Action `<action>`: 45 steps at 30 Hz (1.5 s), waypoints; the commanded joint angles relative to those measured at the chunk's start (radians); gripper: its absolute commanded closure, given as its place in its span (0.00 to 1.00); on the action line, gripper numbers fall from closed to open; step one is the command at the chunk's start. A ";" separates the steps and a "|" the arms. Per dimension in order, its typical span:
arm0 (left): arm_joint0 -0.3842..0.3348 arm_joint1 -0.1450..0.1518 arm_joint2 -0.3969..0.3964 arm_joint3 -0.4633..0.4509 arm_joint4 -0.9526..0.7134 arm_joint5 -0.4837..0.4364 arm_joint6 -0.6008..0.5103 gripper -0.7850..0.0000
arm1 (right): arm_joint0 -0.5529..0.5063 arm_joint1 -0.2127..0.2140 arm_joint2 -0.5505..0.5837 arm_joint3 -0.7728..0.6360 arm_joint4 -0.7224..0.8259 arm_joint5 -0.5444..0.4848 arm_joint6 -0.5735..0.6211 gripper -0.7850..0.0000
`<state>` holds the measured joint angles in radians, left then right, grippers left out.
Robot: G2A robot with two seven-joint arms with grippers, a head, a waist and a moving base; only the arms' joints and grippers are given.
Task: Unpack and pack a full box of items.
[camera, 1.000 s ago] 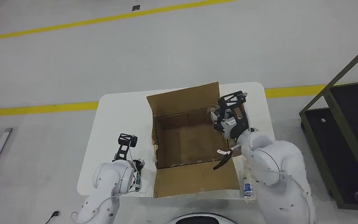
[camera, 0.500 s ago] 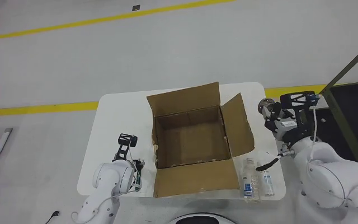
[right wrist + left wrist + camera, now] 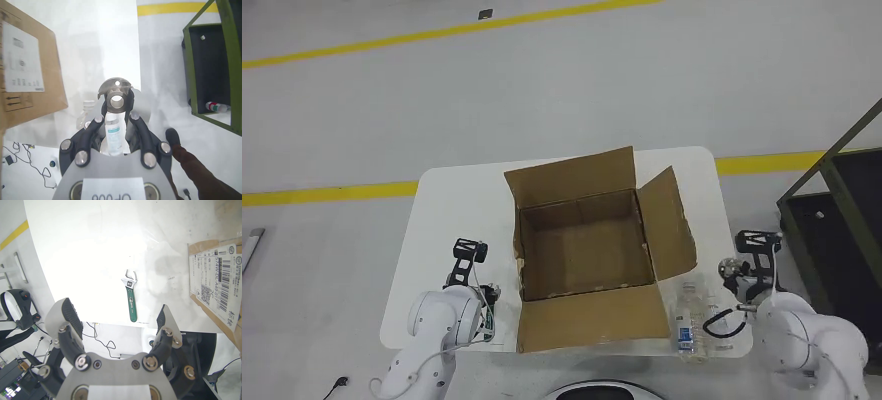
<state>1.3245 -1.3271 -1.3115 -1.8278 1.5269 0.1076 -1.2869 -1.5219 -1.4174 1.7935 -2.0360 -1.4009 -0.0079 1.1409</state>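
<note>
Right claw (image 3: 117, 101): closed on the hub of a metal flange (image 3: 115, 85), held in the air to the right of the cardboard box (image 3: 582, 250), beyond its open right flap. Left claw (image 3: 115, 313): spread wide with nothing inside, placed to the left of the box, near a green-handled adjustable wrench (image 3: 130, 300) lying flat on the white table (image 3: 452, 230).

Seems close to the end of the unpacking: no item visible on the bare floor of the box. Already outside are the wrench on its left side and two plastic bottles (image 3: 689, 320) side by side near its front right corner.

Left to do, by my judgement: to set the flange down beside the box, then to pack everything back inside (flange, bottles and wrench), and perhaps to fold the flaps shut.
</note>
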 commanded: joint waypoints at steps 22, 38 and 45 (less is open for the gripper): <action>0.000 0.000 0.000 0.000 0.000 0.000 0.000 0.00 | 0.203 0.013 -0.154 0.331 -0.071 -0.010 -0.065 1.00; 0.000 0.000 0.000 0.000 0.000 0.000 0.000 0.00 | 0.238 0.021 -0.185 0.361 -0.077 0.007 -0.051 0.54; 0.000 0.000 0.000 0.000 0.000 0.000 0.000 0.00 | 0.218 0.026 -0.164 0.258 -0.072 0.031 -0.027 0.52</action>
<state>1.3245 -1.3271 -1.3115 -1.8278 1.5269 0.1076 -1.2869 -1.2993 -1.3917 1.6224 -1.7506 -1.4757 0.0160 1.1079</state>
